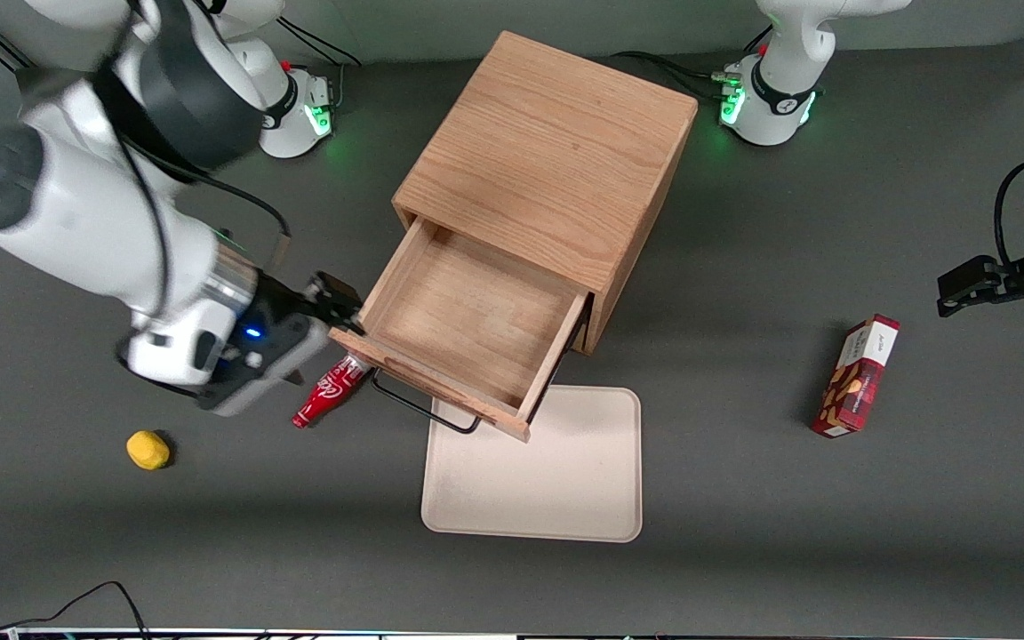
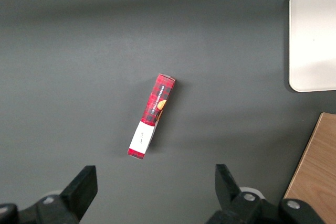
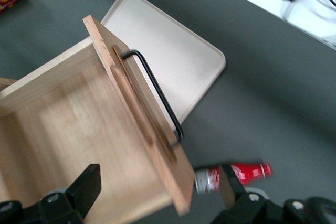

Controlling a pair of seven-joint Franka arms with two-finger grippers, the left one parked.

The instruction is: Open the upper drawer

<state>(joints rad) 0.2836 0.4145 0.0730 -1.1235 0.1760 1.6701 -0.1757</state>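
Observation:
The oak cabinet [image 1: 548,151] stands mid-table. Its upper drawer [image 1: 468,320] is pulled far out, showing a plain, empty wooden box interior. Its thin black wire handle [image 1: 428,411] faces the front camera. The lower drawer is hidden beneath it. My right gripper [image 1: 339,311] is open at the drawer's front corner on the working arm's side. In the right wrist view the gripper [image 3: 159,184] holds nothing. Its fingers [image 3: 89,182] stand wide apart on either side of the end of the drawer front [image 3: 136,114], with the handle [image 3: 160,95] free.
A red bottle [image 1: 327,391] lies on the table under the drawer's corner, just below my gripper, and shows in the right wrist view [image 3: 233,174]. A cream tray [image 1: 565,498] lies in front of the cabinet. A yellow object [image 1: 148,449] and a red snack box [image 1: 859,375] lie farther out.

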